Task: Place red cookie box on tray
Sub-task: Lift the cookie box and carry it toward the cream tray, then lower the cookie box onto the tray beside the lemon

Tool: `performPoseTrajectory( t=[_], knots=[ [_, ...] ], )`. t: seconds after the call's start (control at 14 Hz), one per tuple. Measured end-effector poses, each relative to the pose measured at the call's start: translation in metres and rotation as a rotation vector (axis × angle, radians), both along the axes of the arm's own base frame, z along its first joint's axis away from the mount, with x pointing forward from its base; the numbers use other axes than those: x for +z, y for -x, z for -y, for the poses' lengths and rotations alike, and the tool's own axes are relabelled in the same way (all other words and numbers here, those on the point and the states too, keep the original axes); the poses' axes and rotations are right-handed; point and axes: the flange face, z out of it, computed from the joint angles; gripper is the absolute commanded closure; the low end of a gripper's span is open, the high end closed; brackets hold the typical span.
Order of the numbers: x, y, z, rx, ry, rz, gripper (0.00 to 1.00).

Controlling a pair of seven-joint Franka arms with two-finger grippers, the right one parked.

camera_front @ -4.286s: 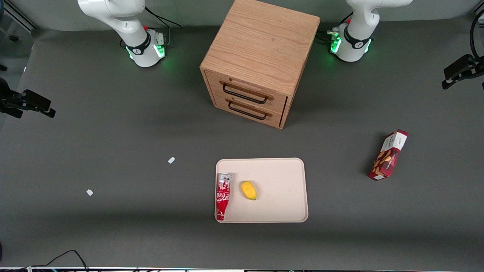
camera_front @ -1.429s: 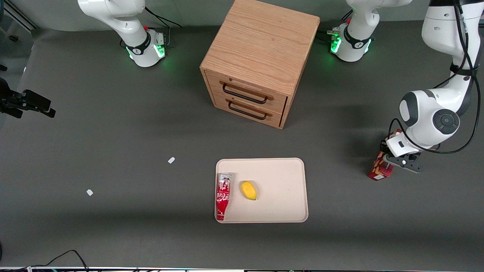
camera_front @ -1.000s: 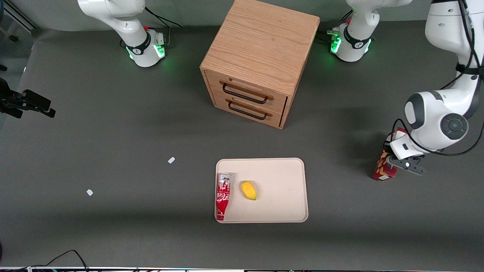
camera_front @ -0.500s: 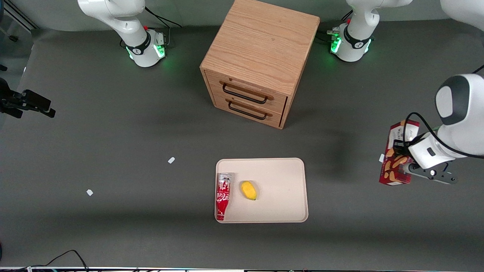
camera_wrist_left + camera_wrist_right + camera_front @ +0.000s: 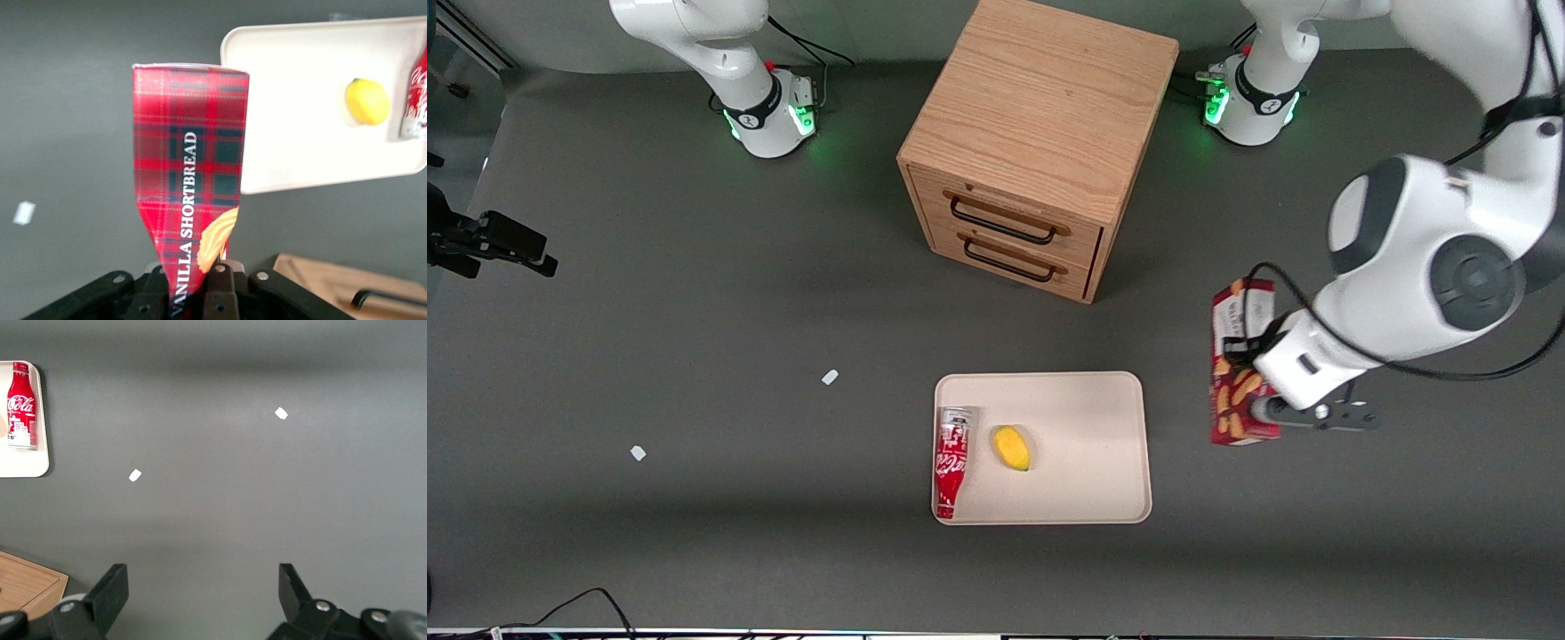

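The red cookie box (image 5: 1234,364) is off the surface (image 5: 694,311) now: half a second back it hung clamped in the claw (image 5: 1258,391) farther out toward the working arm's end, and a few seconds back it lay untouched on the surface there. It has since been carried sideways and now hangs just beside the tray (image 5: 1085,400), at the rim on the working arm's side, not yet over it. The claw is closed on the box's middle; in the wrist view the tartan carton (image 5: 189,180), lettered "VANILLA SHORTBREAD", rises straight out of the claw (image 5: 200,293), with the tray (image 5: 293,100) lying past its free end. That suggests pickup is done and the transfer is roughly halfway. The tray already holds a red-and-white soda bottle (image 5: 951,460) lying along the rim nearest the parked arm, and a small yellow fruit (image 5: 1012,448) beside it. The half of the tray nearest the box is bare, so the likely next step is a short carry over that rim and a lowering onto the bare part. The wooden drawer cabinet (image 5: 1040,142) stands farther from the front camera, well apart from the path.
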Motion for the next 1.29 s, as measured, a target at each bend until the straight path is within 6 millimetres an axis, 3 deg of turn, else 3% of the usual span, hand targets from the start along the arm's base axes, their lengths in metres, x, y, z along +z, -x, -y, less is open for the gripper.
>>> performPoseTrajectory(
  t=[0.29,0.57,0.79,1.0,1.07,1.14,1.21,1.29],
  knots=[
    [-0.079,-0.028,0.046,0.030,0.028,0.013,1.00],
    [-0.154,-0.033,0.084,0.058,0.032,0.034,1.00],
    [-0.191,-0.033,0.095,0.076,0.014,0.048,1.00],
    [-0.212,-0.035,0.095,0.092,-0.001,0.061,1.00],
    [-0.216,-0.036,0.094,0.092,-0.009,0.065,0.91],
    [-0.217,-0.036,0.094,0.092,-0.013,0.069,0.20],
    [-0.217,-0.037,0.093,0.092,-0.016,0.072,0.00],
    [-0.216,-0.038,0.093,0.087,-0.022,0.078,0.00]
  ],
)
